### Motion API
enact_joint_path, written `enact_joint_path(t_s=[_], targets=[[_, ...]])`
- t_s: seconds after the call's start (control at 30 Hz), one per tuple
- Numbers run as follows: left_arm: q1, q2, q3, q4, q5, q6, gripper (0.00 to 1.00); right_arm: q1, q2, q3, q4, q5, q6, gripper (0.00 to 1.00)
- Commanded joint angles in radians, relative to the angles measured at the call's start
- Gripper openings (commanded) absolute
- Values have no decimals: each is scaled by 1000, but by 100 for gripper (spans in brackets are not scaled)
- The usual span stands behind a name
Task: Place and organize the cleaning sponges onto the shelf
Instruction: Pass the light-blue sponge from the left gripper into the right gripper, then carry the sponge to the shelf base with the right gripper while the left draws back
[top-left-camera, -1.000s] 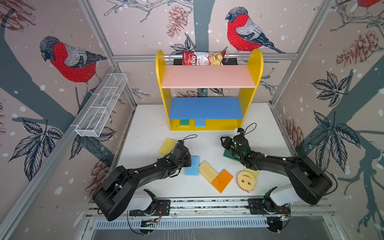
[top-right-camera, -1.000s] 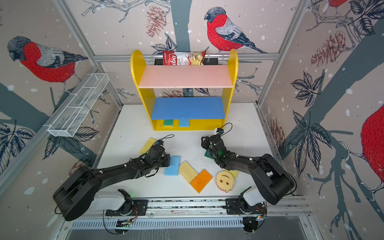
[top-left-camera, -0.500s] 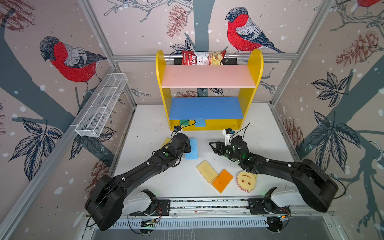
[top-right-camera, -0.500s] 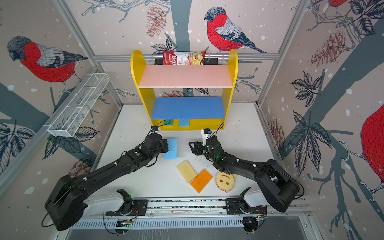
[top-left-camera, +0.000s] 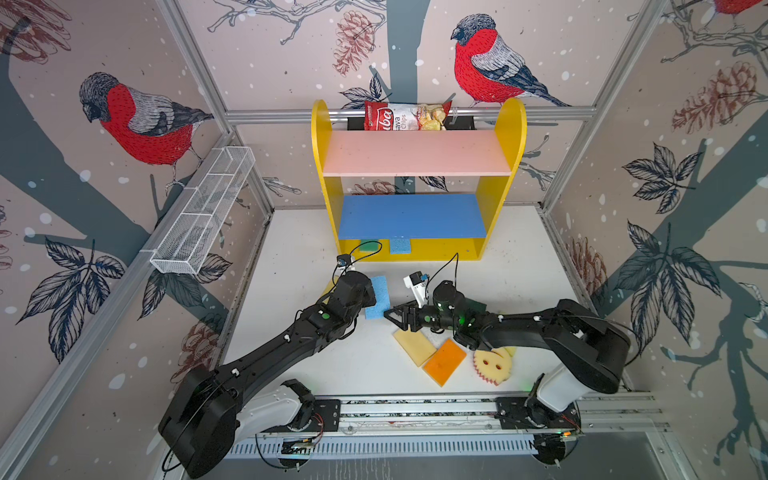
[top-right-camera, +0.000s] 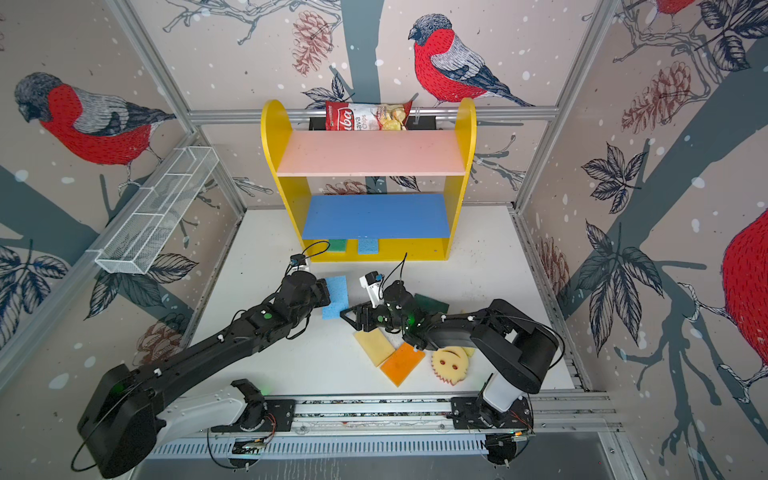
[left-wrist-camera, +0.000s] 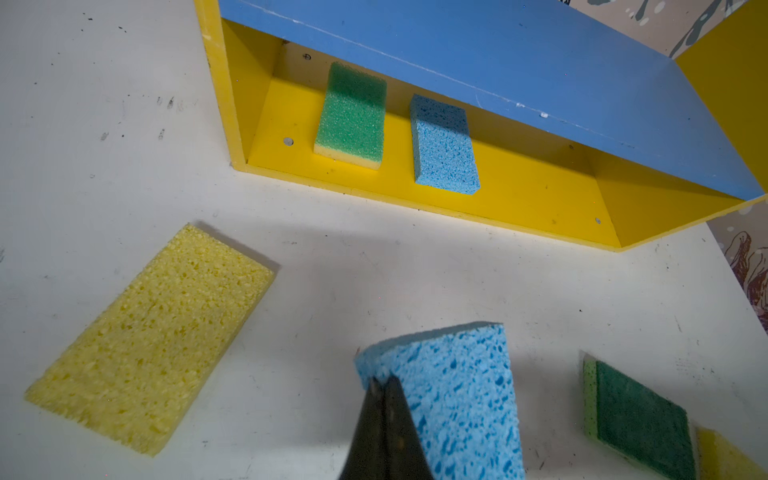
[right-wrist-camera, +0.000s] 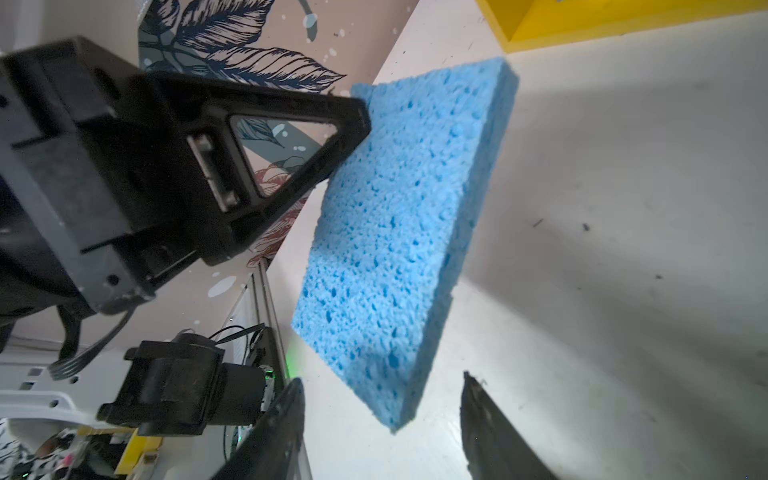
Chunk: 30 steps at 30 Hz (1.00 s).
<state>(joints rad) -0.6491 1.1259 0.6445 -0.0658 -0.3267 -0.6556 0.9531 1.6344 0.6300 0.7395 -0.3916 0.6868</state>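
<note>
My left gripper (left-wrist-camera: 384, 380) is shut on the edge of a blue sponge (left-wrist-camera: 457, 395), held tilted off the table in front of the shelf (top-left-camera: 415, 153). In both top views this blue sponge (top-left-camera: 379, 297) (top-right-camera: 336, 297) hangs between the two arms. My right gripper (right-wrist-camera: 381, 377) stands open just short of the sponge's near corner (right-wrist-camera: 407, 228), holding nothing. A green sponge (left-wrist-camera: 353, 112) and a second blue sponge (left-wrist-camera: 444, 145) lie on the shelf's yellow base (left-wrist-camera: 519, 195). On the table lie a yellow sponge (top-left-camera: 414, 347), an orange sponge (top-left-camera: 444, 360), a smiley sponge (top-left-camera: 492, 365), a dark green sponge (top-right-camera: 432, 303) and another yellow sponge (left-wrist-camera: 153, 336).
A red-and-white chips bag (top-left-camera: 405, 116) sits in a black basket behind the shelf's top. A white wire basket (top-left-camera: 203, 216) hangs on the left wall. The arms' rail (top-left-camera: 415, 409) runs along the table's front edge.
My left gripper has lifted the blue sponge off the table and carried it toward the shelf. My right gripper has swung left from the dark green sponge toward the blue one.
</note>
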Motion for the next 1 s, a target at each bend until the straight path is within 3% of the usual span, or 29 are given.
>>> enact_joint_path(t_s=[0.0,0.2,0.3,0.37,0.43,0.53,0.63,0.8,0.97], targets=[[6,2,-3,26,-14,-6,0,-3,27,9,122,-59,51,57],[17,6,-7,38,3,-17,0,-10,96,43,167,-92,108,46],[25,8,-5,38,15,-21,0,-22,116,46,195,-83,147,17],[27,3,-9,35,18,-22,0,-35,116,44,200,-71,171,5],[30,-6,-15,37,14,-23,0,-47,111,43,187,-56,174,0],[35,-34,-29,46,12,-27,38,-76,89,46,120,-46,134,0],[37,-85,-50,56,-4,-22,59,-129,46,38,28,-28,79,0],[51,-173,-78,19,-93,-41,71,-254,-33,32,-202,88,-58,0],[64,-258,-132,-10,-136,-91,78,-307,-24,112,-444,266,-221,0]])
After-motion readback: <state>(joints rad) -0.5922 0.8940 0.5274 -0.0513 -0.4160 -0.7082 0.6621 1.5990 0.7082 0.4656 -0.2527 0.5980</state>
